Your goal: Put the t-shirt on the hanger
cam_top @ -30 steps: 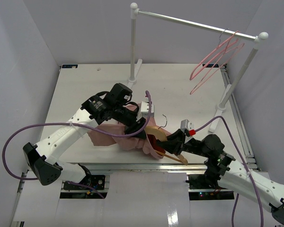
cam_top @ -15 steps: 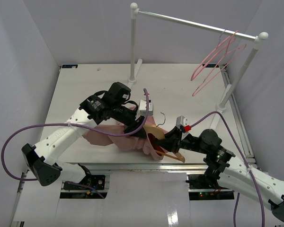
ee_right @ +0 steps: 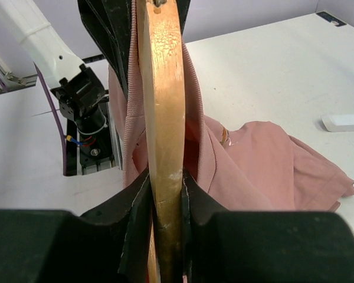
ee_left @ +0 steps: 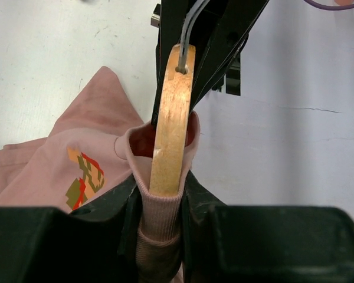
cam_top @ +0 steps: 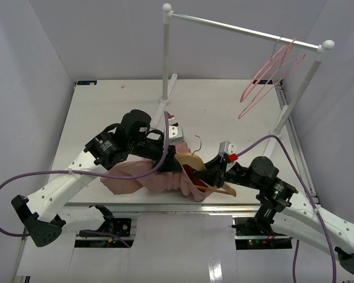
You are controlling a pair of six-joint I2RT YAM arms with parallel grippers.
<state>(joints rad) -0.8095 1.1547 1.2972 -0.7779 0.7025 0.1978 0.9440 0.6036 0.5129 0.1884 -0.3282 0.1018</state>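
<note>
The dusty-pink t-shirt (cam_top: 135, 177) lies bunched near the table's front edge, its collar pulled over one end of the tan wooden hanger (cam_top: 192, 160). My left gripper (cam_top: 176, 165) is shut on the ribbed collar. In the left wrist view the collar (ee_left: 159, 221) is pinched between the jaws, the hanger (ee_left: 172, 118) slides into it, and the orange print (ee_left: 85, 177) shows at the left. My right gripper (cam_top: 209, 177) is shut on the hanger's other arm. In the right wrist view the wood (ee_right: 162, 88) runs up from the jaws (ee_right: 165, 200), with the shirt (ee_right: 265, 159) draped to the right.
A white clothes rail (cam_top: 242, 28) stands at the back on two posts (cam_top: 166, 53), with thin pink wire hangers (cam_top: 265, 76) on its right end. The right post's foot (cam_top: 271, 147) is close to my right arm. The rail's white feet rest on the table.
My left gripper has risen slightly, with the collar in its grip. The shirt body has spread out to the left. My right gripper has lifted the hanger slightly.
</note>
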